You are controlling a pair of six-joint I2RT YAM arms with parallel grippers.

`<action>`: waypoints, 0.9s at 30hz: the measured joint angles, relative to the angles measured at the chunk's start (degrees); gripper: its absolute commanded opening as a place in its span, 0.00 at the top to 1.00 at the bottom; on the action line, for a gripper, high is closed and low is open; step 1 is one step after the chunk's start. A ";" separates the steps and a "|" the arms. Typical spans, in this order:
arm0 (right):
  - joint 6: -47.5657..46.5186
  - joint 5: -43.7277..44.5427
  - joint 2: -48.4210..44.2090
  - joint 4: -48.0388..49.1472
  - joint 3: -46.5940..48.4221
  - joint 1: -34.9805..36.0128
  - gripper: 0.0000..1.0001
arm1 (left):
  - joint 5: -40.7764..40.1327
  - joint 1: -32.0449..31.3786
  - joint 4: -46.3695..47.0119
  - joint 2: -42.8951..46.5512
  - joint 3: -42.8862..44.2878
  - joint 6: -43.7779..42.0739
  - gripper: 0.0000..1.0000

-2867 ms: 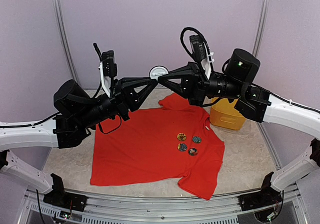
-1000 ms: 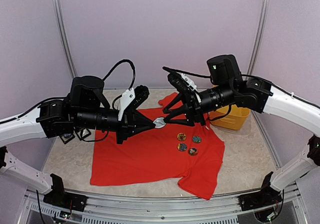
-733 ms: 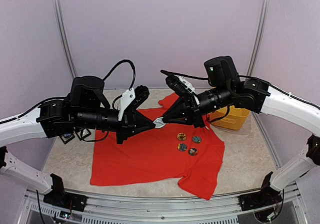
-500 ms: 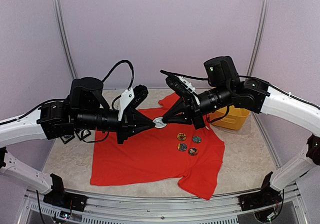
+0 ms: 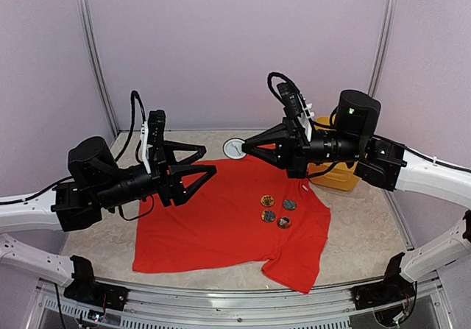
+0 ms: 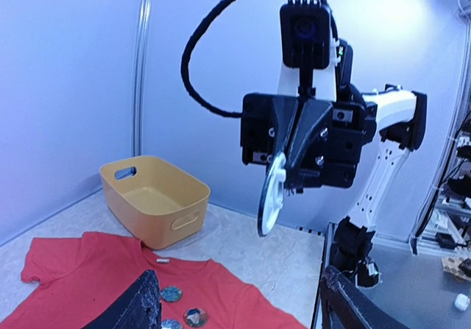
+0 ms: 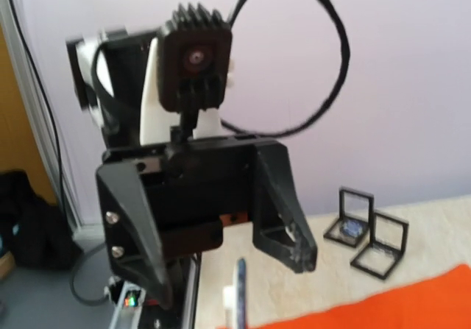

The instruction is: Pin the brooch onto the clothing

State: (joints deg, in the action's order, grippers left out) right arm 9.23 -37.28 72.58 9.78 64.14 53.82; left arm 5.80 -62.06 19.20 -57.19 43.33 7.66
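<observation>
The brooch [image 5: 235,147], a white round disc, hangs in the air above the shirt, with my right gripper [image 5: 244,146] shut on it. In the left wrist view the brooch [image 6: 271,194] shows edge-on under the right gripper's black jaws. My left gripper [image 5: 206,162] stands open a short way left of the brooch, with nothing between its fingers [image 6: 144,307]. The clothing [image 5: 221,222], a bright red T-shirt, lies spread flat on the table below both grippers. In the right wrist view the brooch [image 7: 239,299] sits at the bottom edge, facing the open left gripper [image 7: 221,259].
Several round badges [image 5: 276,211] lie on the shirt's right chest. A yellow basket [image 5: 333,173] stands empty behind the right arm. Two small black-framed display cases [image 7: 364,232] sit on the table past the shirt. Purple walls enclose the table.
My left gripper has opened, let go of the brooch and drawn back to the left. My right gripper, shut on the brooch, has lowered it a little toward the shirt.
</observation>
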 measured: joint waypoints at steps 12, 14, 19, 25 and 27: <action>3.93 -0.92 0.02 7.02 -0.46 0.00 1.00 | 6.01 0.39 4.46 -9.86 10.23 4.70 0.89; 3.89 -0.92 0.02 6.88 -0.48 0.00 1.00 | 6.56 0.48 4.42 -10.32 10.40 5.16 1.00; 3.80 -0.79 -0.17 6.58 -0.48 0.00 1.00 | 8.02 0.59 4.44 -10.51 10.49 4.98 1.00; 2.75 0.00 -0.87 4.24 -0.44 0.00 0.48 | 8.85 0.52 4.26 -10.12 10.49 4.22 1.00; 2.10 0.15 -0.90 3.02 -0.11 0.00 0.40 | 8.94 0.52 4.13 -9.62 10.51 3.48 1.00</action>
State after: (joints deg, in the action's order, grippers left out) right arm 11.33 -37.12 71.68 12.80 64.03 53.82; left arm 14.74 -61.54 23.33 -66.81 53.84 11.14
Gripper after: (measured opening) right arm 0.492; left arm 0.007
